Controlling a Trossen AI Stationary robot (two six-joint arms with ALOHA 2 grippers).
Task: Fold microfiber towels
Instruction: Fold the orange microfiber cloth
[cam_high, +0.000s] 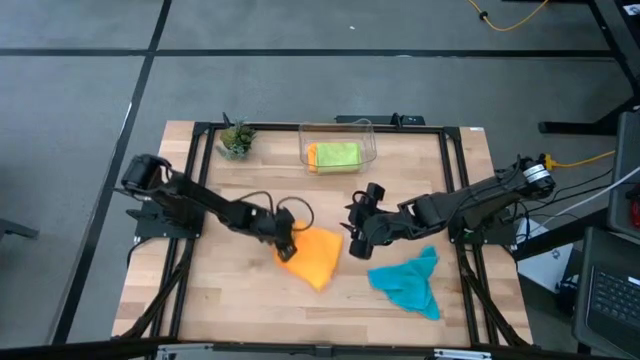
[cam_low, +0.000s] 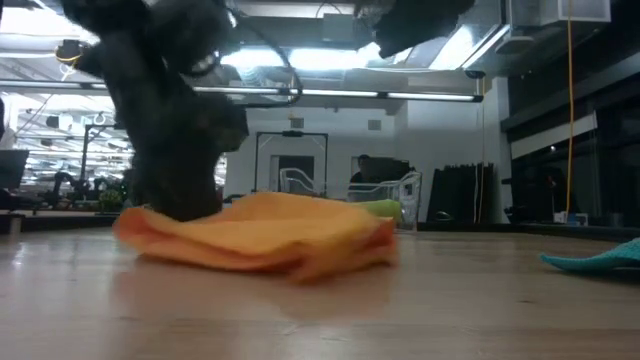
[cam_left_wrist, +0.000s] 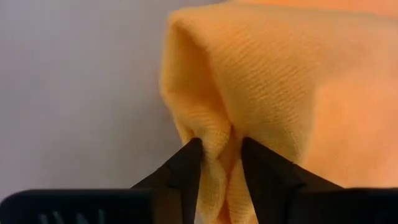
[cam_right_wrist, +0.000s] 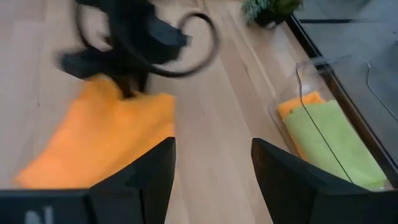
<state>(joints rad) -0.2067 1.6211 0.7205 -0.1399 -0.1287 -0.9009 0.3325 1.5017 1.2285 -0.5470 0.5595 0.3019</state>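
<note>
high view: light wooden table (cam_high: 200, 300), soft orange microfiber towel (cam_high: 315, 257) mid-table, long axis diagonal. left gripper (cam_left_wrist: 217, 163) clenched on its near-left corner, towel running away toward the right arm. right gripper (cam_right_wrist: 211, 165) released, just beside it, empty.

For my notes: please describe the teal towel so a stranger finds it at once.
On the wooden table, look by the right arm, at the near edge. The teal towel lies crumpled there, alone and untouched, whereas the orange towel beside it is pinched by the left gripper.
</note>
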